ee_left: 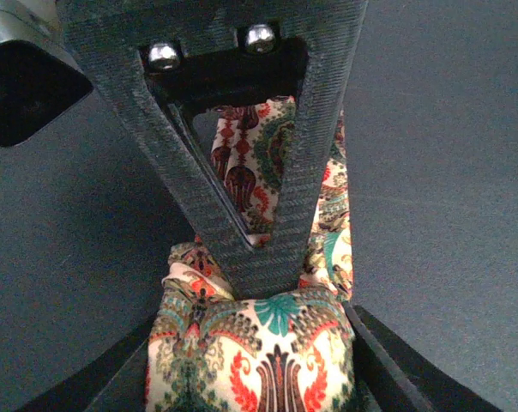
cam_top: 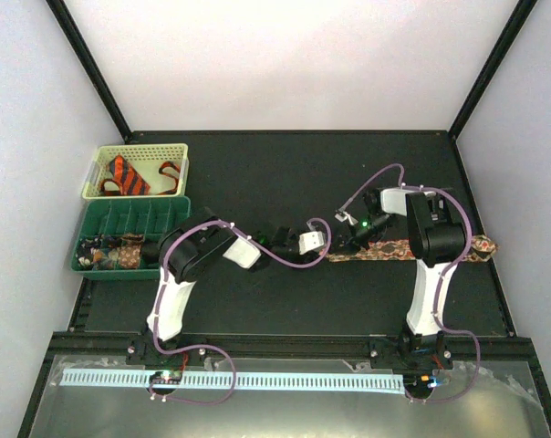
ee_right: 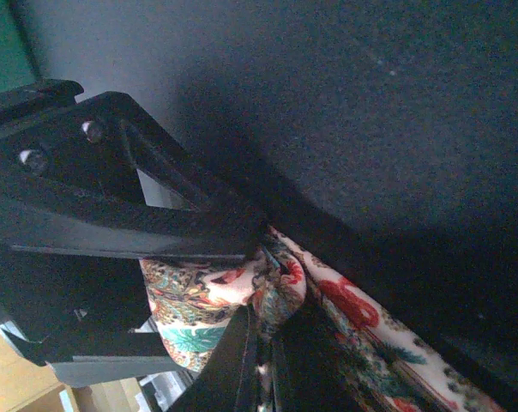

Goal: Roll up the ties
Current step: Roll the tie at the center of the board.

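The speckled tie (cam_top: 399, 248) lies as a long strip across the mat, its far end at the right (cam_top: 483, 245). Its left end is bunched into a small fold. In the left wrist view this fold (ee_left: 259, 343) fills the gap between my left gripper's (ee_left: 252, 378) jaws. My right gripper (cam_top: 353, 235) meets it from the other side, and its finger (ee_left: 259, 232) presses down on the fold. In the right wrist view my right gripper (ee_right: 272, 296) pinches the bunched fabric (ee_right: 199, 300). The orange striped tie (cam_top: 127, 175) lies in the cream basket (cam_top: 180, 151).
A green divided tray (cam_top: 161, 214) stands at the left below the basket, with a small patterned coil (cam_top: 120, 258) in its front compartment. Purple cables (cam_top: 285, 258) loop off both arms. Black frame posts rise at the back corners.
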### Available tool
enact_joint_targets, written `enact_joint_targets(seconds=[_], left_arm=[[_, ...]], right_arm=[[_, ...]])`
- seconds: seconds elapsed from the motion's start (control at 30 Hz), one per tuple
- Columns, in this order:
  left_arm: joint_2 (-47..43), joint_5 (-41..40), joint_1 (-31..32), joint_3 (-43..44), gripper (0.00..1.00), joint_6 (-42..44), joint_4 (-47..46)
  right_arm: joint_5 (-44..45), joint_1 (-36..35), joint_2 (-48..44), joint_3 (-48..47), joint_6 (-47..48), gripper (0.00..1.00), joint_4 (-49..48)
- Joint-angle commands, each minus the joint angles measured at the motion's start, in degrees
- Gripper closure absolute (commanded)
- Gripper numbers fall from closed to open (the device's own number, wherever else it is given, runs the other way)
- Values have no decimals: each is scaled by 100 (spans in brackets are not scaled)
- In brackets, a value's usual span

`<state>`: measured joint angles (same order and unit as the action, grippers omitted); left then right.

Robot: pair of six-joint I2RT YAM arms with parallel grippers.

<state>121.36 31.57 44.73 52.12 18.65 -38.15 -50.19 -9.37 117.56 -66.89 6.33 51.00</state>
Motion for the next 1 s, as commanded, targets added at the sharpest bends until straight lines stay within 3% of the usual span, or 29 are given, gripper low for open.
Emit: enact_joint_targets(seconds=[0.0, 0.1, 0.33, 0.43, 0.8, 0.87, 0.97], left_arm=[[-122, -321, -2, -128, 53, 297, 358], [-473, -521, -77, -457, 60, 572, 727], [-681, -759, -114, -632, 61, 794, 1530], [-635, -792, -87, -470, 60, 725, 1770], [-578, -834, -70, -367, 59, 822, 1986], [-570, -836, -70, -366, 59, 816, 1986], [-569, -824, -70, -352, 59, 791, 1991]], right_arm=[[446, -233, 446, -47, 71, 97, -267], [357, -259, 451, -213, 7, 91, -254], [26, -131, -332, -163, 224, 54, -11], [-327, -231, -564, -107, -4, 46, -143], [-200, -647, -112, -175, -348, 59, -492], [-72, -645, -38, -200, -280, 70, -453], [66, -637, -37, -177, -211, 95, -360]])
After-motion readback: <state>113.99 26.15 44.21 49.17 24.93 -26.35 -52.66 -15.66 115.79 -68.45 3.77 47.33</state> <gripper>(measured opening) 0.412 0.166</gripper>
